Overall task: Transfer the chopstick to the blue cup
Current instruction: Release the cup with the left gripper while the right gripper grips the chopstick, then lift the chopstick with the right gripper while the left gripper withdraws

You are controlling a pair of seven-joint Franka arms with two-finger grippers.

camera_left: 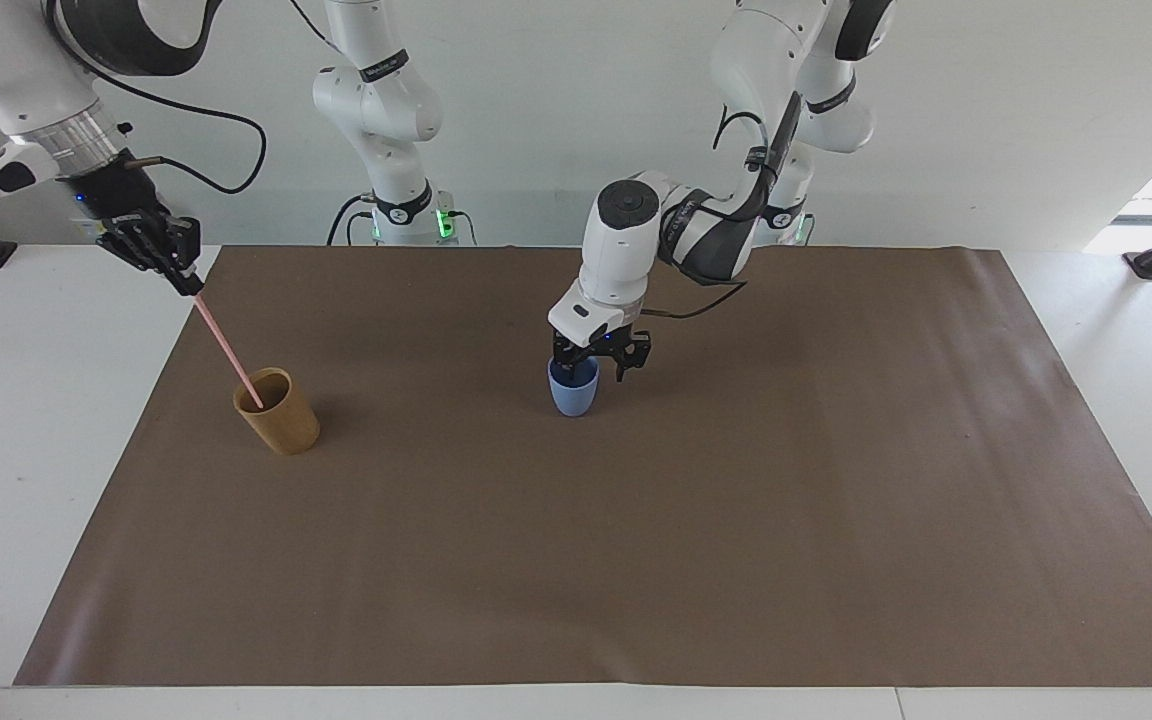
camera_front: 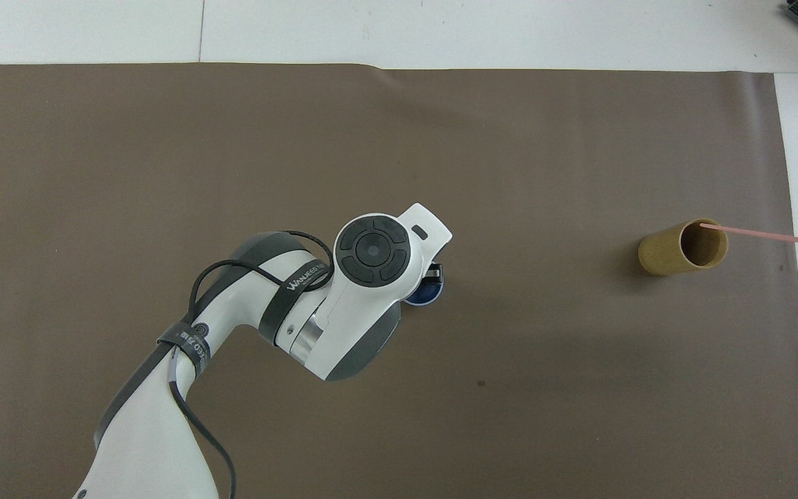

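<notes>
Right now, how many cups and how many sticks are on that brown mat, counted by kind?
Cups: 2, the blue cup and the tan cup.
Sticks: 1, the chopstick, its lower end in the tan cup.
Total: 3
</notes>
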